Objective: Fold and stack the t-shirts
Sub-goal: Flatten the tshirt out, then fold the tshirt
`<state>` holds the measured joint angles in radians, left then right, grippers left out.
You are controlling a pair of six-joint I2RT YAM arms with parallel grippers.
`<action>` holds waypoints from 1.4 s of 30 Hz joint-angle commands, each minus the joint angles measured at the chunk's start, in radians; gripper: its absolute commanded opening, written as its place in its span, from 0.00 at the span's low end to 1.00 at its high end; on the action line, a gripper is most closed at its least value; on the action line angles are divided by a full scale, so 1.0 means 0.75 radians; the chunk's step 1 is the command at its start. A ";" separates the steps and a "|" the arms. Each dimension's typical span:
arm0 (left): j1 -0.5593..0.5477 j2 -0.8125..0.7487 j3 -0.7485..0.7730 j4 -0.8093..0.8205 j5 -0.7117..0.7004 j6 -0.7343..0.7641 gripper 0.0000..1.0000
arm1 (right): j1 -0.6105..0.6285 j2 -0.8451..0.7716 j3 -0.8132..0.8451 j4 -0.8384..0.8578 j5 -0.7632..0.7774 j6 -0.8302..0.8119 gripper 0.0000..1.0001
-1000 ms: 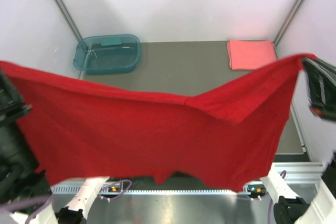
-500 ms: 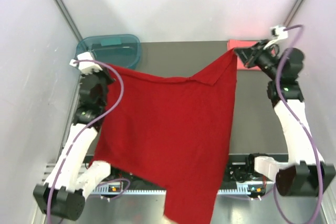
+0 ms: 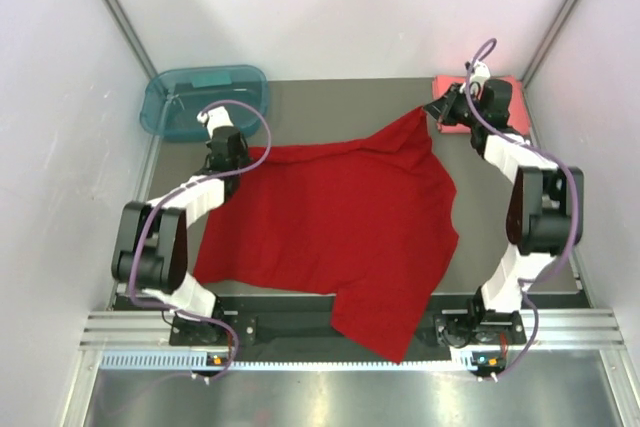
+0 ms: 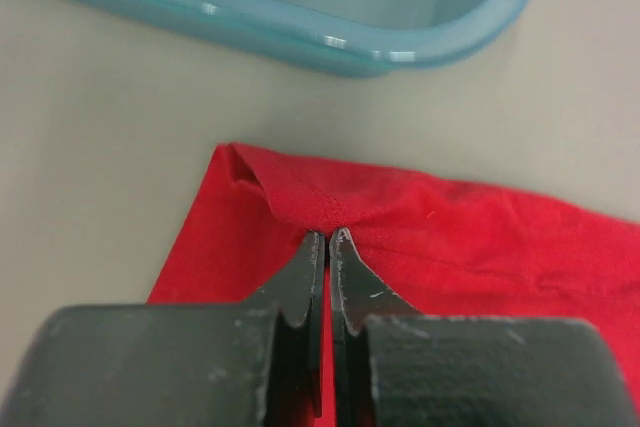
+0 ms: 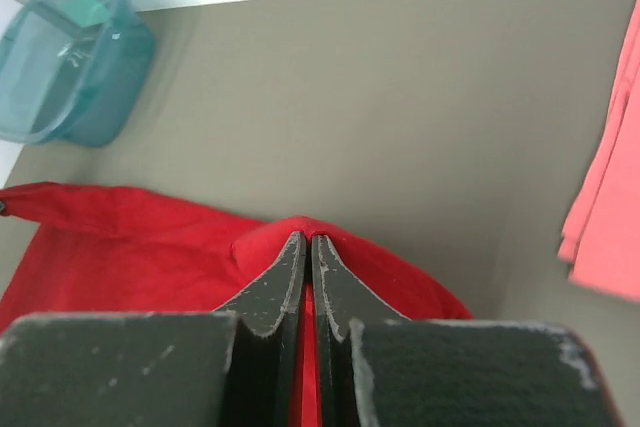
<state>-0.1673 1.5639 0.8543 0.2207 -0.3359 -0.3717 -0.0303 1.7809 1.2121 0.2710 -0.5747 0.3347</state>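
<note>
Down from mid-air since half a second ago, the red shirt [image 3: 330, 217] now lies spread on the table [image 3: 340, 107], and both arms have dropped low with it. We see its nearest flap reaching over the table's near edge at 6 o'clock. Its body covers the middle of the table, lightly wrinkled. At the shirt's 10 o'clock corner the left gripper [image 4: 327, 237] is pinched tight on the hem, its jaws all but touching, with a ridge of red cloth bunched at the tips. At the shirt's 1 o'clock corner the right gripper [image 5: 306, 239] is likewise clamped on the cloth, which is drawn into a peak there. Farther off, the tub [image 4: 300, 42] sits at the table's 10 o'clock, just beyond the left gripper and apart from the cloth. The pink shirt [image 5: 605, 197] lies folded at 1 o'clock, just beside the right gripper.
</note>
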 commanded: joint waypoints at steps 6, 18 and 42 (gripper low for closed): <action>0.078 0.162 0.264 0.033 0.063 -0.022 0.00 | -0.011 0.202 0.333 0.048 -0.058 0.034 0.00; 0.209 0.291 0.464 -0.204 0.315 0.009 0.00 | -0.009 0.088 0.292 -0.308 0.046 0.228 0.00; 0.329 0.439 0.724 -0.711 0.540 0.156 0.00 | -0.037 -0.231 0.028 -0.911 0.042 0.276 0.00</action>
<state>0.0608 1.9507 1.3865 -0.2771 0.0643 -0.2890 -0.0425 1.6798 1.2407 -0.3679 -0.5430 0.5591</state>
